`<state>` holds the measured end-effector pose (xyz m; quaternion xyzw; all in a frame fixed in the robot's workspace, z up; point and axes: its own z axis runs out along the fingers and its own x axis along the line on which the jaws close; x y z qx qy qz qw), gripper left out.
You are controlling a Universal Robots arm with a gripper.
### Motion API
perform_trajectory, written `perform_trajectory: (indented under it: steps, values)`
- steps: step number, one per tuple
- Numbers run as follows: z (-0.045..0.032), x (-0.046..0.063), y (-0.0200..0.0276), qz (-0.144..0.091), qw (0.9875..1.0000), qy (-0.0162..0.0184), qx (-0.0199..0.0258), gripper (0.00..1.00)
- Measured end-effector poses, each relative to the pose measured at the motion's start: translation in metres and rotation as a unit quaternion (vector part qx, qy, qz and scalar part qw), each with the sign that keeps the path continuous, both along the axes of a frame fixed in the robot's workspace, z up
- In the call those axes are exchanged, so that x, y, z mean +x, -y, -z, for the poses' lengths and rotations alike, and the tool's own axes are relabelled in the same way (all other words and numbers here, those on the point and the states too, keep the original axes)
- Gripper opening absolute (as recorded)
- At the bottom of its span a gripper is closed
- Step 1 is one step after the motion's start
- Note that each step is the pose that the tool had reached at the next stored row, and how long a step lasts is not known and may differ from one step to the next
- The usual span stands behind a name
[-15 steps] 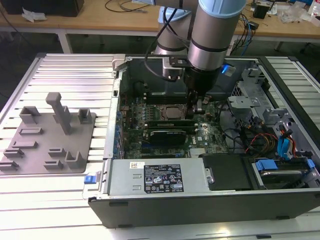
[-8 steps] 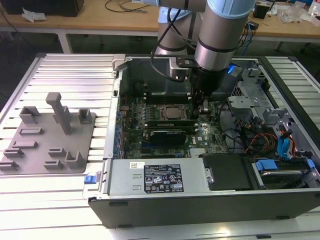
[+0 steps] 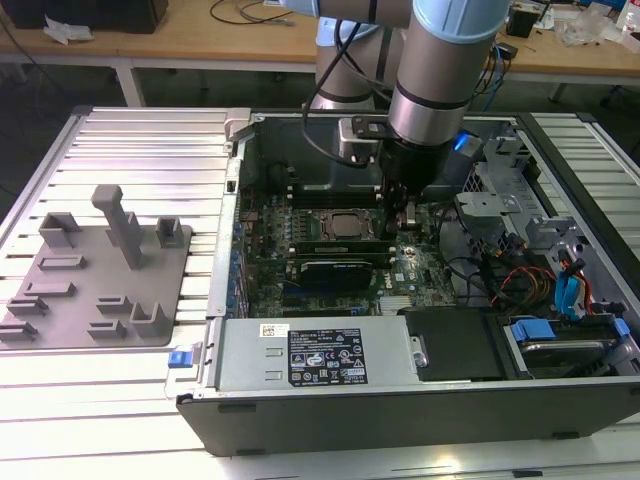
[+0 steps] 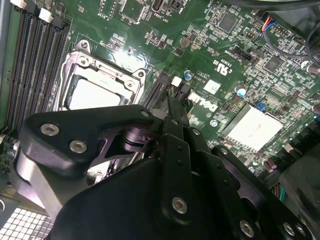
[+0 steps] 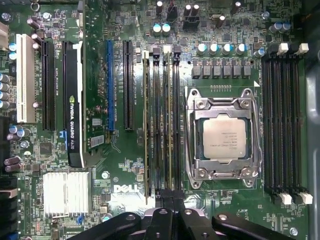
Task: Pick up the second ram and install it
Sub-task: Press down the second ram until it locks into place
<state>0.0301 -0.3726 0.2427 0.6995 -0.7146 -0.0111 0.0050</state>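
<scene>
The gripper hung inside the open case, low over the motherboard beside the CPU. Its fingers were pressed together at the slots. Whether they pinched the ram, I could not tell.

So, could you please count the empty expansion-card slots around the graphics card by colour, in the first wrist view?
White slot: 1
Blue slot: 1
Black slots: 2
Total: 4
</scene>
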Motion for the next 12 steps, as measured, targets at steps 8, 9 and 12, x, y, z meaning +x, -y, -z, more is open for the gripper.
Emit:
perform_trajectory:
  steps: [8,9,12]
  values:
    - [0.0050,-0.0010,-0.0030,0.000,1.0000,0.0000,-0.0001,0.08]
    - [0.0066,-0.0010,-0.0031,0.000,1.0000,0.0000,0.0000,0.08]
    - [0.0093,-0.0011,-0.0030,0.000,1.0000,-0.0001,-0.0002,0.08]
